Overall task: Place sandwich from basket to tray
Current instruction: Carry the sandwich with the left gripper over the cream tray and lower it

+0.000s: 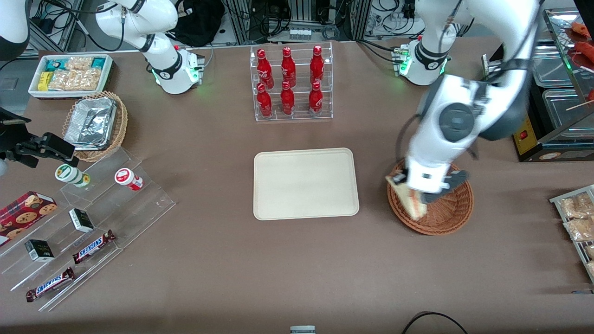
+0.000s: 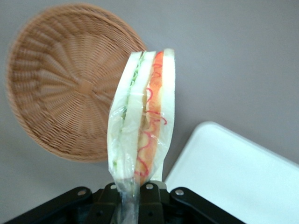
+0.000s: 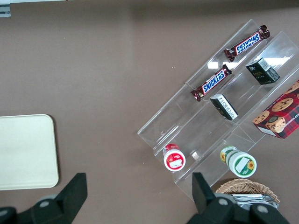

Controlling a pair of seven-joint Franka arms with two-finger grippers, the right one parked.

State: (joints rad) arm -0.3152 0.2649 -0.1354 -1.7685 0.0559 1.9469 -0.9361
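My gripper (image 1: 420,191) hangs above the reddish-brown wicker basket (image 1: 445,221), over its edge toward the tray. It is shut on the wrapped sandwich (image 1: 410,200), a pale wedge with red-orange and green filling, lifted clear of the basket. In the left wrist view the sandwich (image 2: 142,116) hangs from the gripper (image 2: 131,193) by its clear wrapper, with the empty basket (image 2: 60,88) below it and a corner of the tray (image 2: 233,172) close by. The cream-beige tray (image 1: 305,183) lies bare at the table's middle, beside the basket.
A clear rack of red bottles (image 1: 291,82) stands farther from the front camera than the tray. Toward the parked arm's end are a tan basket with foil containers (image 1: 95,124), a white snack bin (image 1: 69,74) and an acrylic stand with snacks (image 1: 83,232). Snack packets (image 1: 577,218) lie at the working arm's end.
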